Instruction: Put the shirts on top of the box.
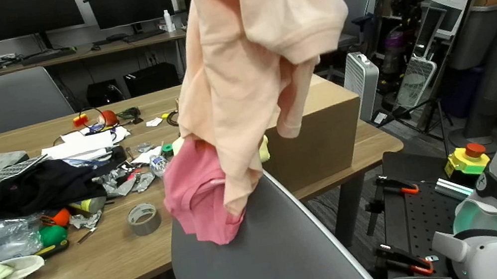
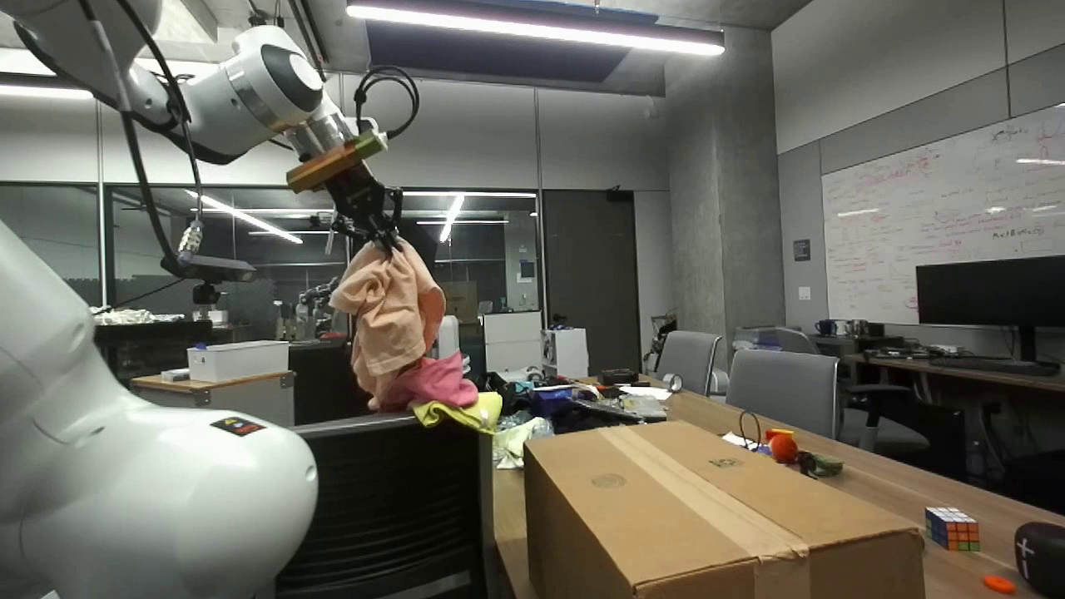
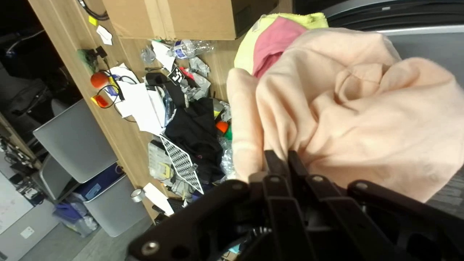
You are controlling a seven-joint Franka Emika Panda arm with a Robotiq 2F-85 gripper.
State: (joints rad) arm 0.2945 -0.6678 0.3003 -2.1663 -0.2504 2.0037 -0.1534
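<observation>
In an exterior view, pinching a peach shirt (image 2: 395, 312) beneath the Robotiq gripper (image 2: 388, 243), with the cardboard box (image 2: 715, 516) lower, to one side. In the wrist view, clamping its fabric between fingertips (image 3: 274, 163), with a pink shirt (image 3: 277, 38) beyond them.

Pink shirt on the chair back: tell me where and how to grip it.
Since the pink shirt lies bunched over the chair back, its raised upper fold probably suits a pinch from above, once the peach shirt is out of the way.
</observation>
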